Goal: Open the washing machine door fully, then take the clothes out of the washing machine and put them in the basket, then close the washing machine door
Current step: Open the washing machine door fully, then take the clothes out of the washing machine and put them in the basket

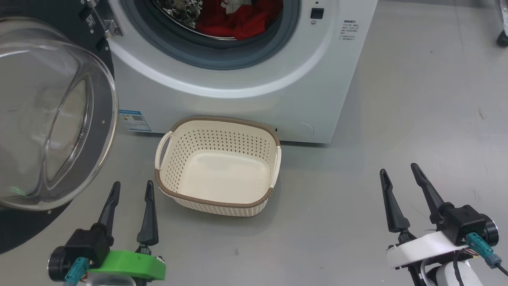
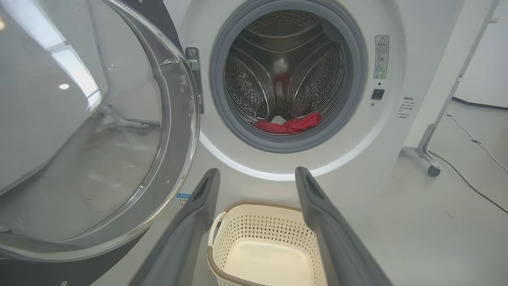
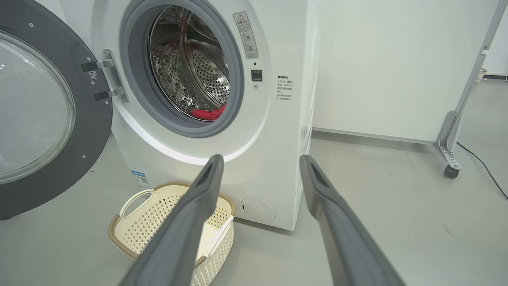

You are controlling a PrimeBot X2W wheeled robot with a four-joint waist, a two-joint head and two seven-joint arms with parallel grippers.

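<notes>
The white washing machine (image 1: 254, 99) stands ahead with its round door (image 1: 47, 115) swung wide to the left, glass bowl bulging toward me. Red clothes (image 1: 238, 20) with a bit of white cloth lie at the bottom of the steel drum (image 2: 285, 67); in the left wrist view the clothes (image 2: 287, 125) rest by the grey gasket. The cream basket (image 1: 218, 167) sits on the floor before the machine, nothing in it. My left gripper (image 1: 133, 188) is open just left of the basket, below the door. My right gripper (image 1: 399, 171) is open at the lower right, well away from the basket.
Grey floor (image 1: 397, 119) stretches to the right of the machine. A metal frame leg on a caster (image 3: 450, 171) and a black cable (image 2: 468, 174) lie off to the right. A blue label (image 1: 135, 119) marks the machine's lower front.
</notes>
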